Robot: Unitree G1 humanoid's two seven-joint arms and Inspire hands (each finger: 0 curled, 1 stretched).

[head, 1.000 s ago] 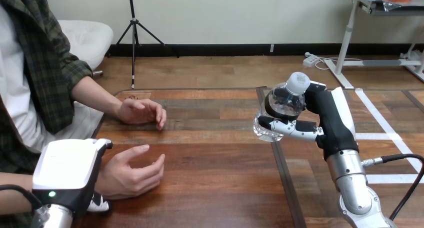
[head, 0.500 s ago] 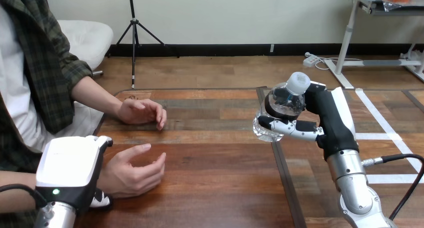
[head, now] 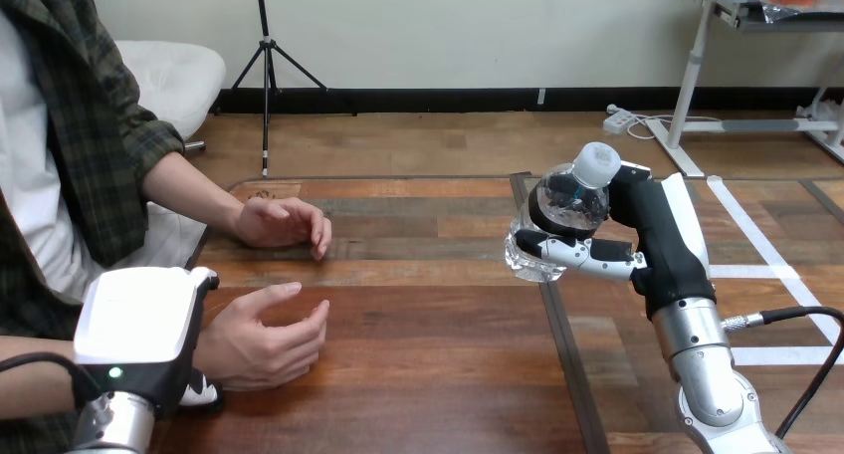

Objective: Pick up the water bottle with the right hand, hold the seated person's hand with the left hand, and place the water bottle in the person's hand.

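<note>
My right hand [head: 652,225] is raised over the table's right half and shut on a clear water bottle [head: 565,210] with a white cap, which tilts to the right. The person's near hand [head: 264,340] lies at the table's left with its palm sideways and fingers loosely curled. My left hand [head: 139,325], white shell up, covers the wrist of that hand; its fingers curl over the far side and its thumb shows under the near side. The bottle is well to the right of the person's near hand.
The person's other hand [head: 281,221] is held palm sideways over the wooden table [head: 428,335] farther back at the left. A dark seam [head: 559,344] runs front to back through the tabletop under the bottle.
My left hand and the person's near hand have edged slightly away from me together. The bottle in my right hand has barely shifted.
</note>
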